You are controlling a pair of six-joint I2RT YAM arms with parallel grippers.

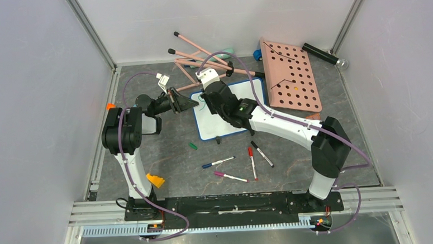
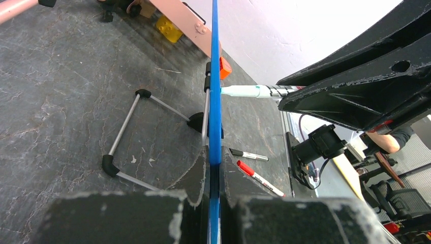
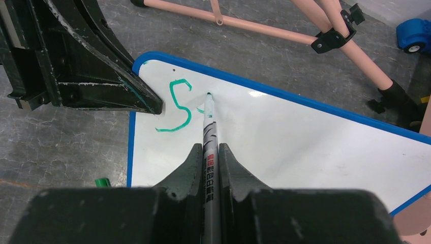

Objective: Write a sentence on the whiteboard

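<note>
The whiteboard (image 1: 225, 113), white with a blue frame, is held up above the grey table at centre; it also shows in the right wrist view (image 3: 305, 137). My left gripper (image 1: 193, 102) is shut on its left edge, seen edge-on in the left wrist view (image 2: 215, 101). My right gripper (image 3: 208, 147) is shut on a green marker (image 3: 209, 127), tip touching the board near its top left corner. A green "S" (image 3: 178, 104) and a short stroke beside the tip are the only writing of the sentence. The right gripper (image 1: 204, 92) is above the board's left part.
A pink board with round holes (image 1: 290, 73) lies at back right, pink poles (image 1: 200, 58) behind the whiteboard. Loose markers (image 1: 253, 162) and a green cap (image 1: 192, 146) lie in front. A black cylinder (image 1: 322, 54) lies at the far right corner. An orange piece (image 1: 154, 180) is near the left arm.
</note>
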